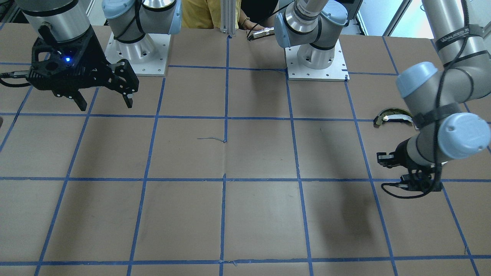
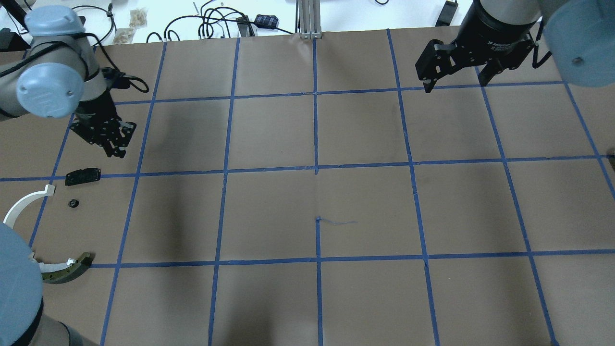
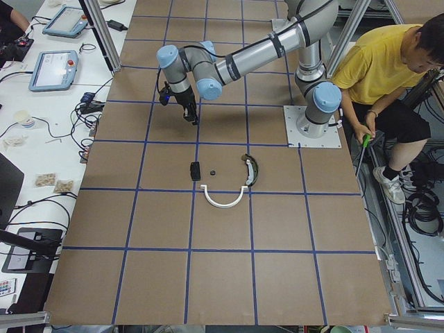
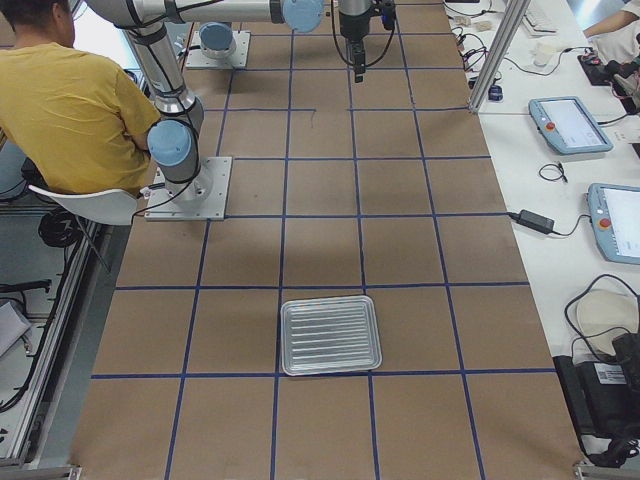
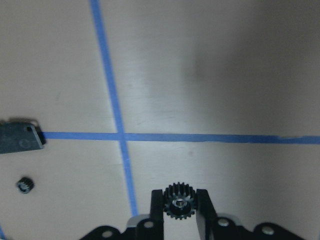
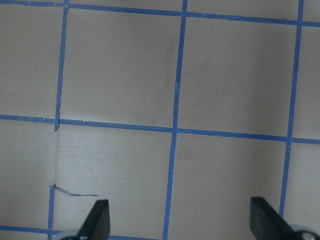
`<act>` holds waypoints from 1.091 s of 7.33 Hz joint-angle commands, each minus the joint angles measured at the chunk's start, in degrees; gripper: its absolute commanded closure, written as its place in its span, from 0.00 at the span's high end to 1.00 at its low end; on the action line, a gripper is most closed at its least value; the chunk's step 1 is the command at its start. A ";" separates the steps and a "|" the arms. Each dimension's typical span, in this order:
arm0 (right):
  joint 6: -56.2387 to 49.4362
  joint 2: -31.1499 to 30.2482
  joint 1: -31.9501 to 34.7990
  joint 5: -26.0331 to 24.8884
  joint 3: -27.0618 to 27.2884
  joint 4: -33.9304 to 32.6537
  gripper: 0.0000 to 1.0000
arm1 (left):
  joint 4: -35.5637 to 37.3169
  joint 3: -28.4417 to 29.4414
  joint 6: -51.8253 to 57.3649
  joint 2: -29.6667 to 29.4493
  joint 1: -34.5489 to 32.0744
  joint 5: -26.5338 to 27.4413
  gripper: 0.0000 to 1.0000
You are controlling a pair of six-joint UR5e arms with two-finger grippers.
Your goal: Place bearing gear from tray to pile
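Your left gripper is clamped on the bearing gear. The wrist camera shows the small black toothed wheel pinched by its rim between the two fingers, face toward the lens and clear of the paper, a hold that I judge lets it be laid down flat and not on edge. It hangs near the pile but not over it. The flat black plate lies closest, then a small dark part, the white arc strip and the olive curved piece, the last two touching end to end. That spread leaves you bare paper beside the plate, so a short move toward it and a low release should finish the step. Let go too high and a round gear may roll. The table is matte brown paper ruled into squares with blue tape, with a seam and a small tear at the centre. Your right gripper hangs with its jaws spread wide, holding nothing, on the opposite side. The ribbed metal tray sits at that far end, well apart from the pile. Beyond, a person in a yellow shirt sits behind the arm bases, and the white benches carry teach pendants and cables.
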 commanded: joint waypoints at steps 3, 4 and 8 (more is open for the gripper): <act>0.00 0.00 0.00 0.05 0.49 -0.21 1.00 | 5.36 -5.15 8.73 -2.70 12.66 -0.23 0.00; -0.17 0.00 0.00 0.05 0.49 -0.39 1.00 | 7.38 -5.68 9.17 -3.66 12.75 -0.14 0.00; -0.18 0.09 0.00 0.05 0.49 -0.48 1.00 | 10.03 -5.59 9.09 -7.18 12.75 -0.14 0.00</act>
